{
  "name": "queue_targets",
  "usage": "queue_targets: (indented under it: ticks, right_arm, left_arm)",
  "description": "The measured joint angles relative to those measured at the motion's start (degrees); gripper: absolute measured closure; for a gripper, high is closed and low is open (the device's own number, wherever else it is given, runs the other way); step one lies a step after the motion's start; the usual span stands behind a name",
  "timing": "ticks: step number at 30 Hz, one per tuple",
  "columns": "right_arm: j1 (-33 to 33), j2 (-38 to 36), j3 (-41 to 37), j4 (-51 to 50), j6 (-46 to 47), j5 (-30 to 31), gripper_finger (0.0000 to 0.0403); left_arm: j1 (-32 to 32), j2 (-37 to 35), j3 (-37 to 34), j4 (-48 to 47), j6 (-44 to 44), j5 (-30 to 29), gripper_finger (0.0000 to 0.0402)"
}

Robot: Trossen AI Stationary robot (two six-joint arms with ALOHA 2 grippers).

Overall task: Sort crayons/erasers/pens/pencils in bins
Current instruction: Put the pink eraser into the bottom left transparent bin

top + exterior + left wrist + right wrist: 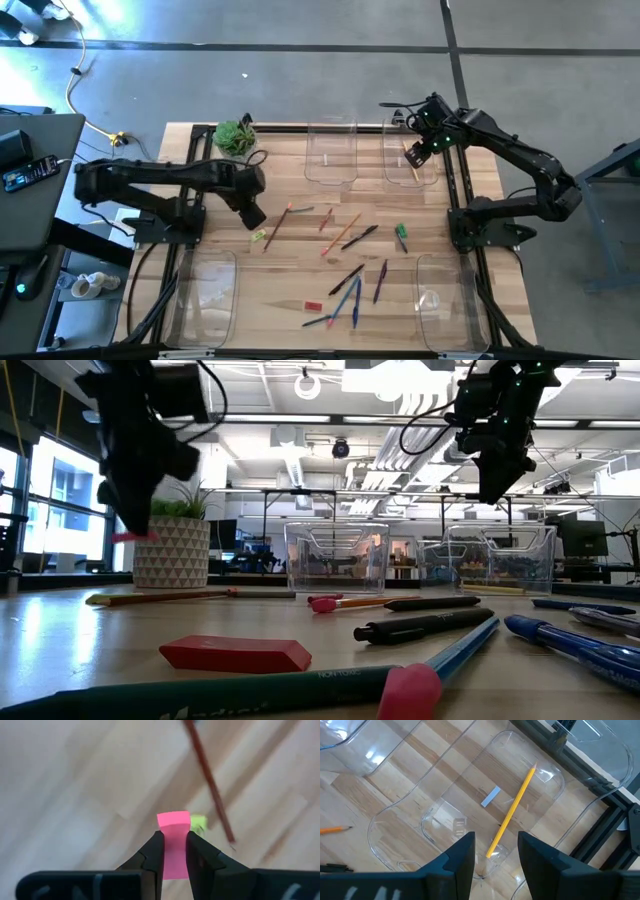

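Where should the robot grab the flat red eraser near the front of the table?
Probably across its two long sides, coming straight down from above. The red eraser lies flat on the table as a low, long block, so its narrow width looks likeliest to fit between the fingers, and nothing touches it.

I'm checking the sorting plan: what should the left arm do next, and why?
Probably carry it toward a near bin. The left pincer is shut on a pink eraser, lifted off the table; the near bins look empty.
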Motion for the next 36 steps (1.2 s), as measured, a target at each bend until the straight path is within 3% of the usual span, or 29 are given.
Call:
queue_targets:
  ticks: [9, 16, 21, 36]
  right_arm:
    - [0.0, 0.0, 0.0, 0.0, 0.0, 0.0, 0.0261]
    - [0.0, 0.0, 0.0, 0.2, 0.0, 0.0, 0.0261]
    - [0.0, 0.0, 0.0, 0.2, 0.1, 0.0, 0.0261]
    - [0.0, 0.0, 0.0, 0.2, 0.2, 0.0, 0.0261]
  left_arm:
    - [-6.0, -9.4, 1.8, -7.7, -8.8, 1.9, 0.0351]
    - [-10.3, -10.4, 9.3, -19.9, -10.6, 1.8, 0.0351]
    - [-14.8, -10.4, 13.6, -23.7, -15.3, 2.7, 0.0351]
    - [-40.2, -10.0, 15.5, -23.7, -42.7, 3.9, 0.0351]
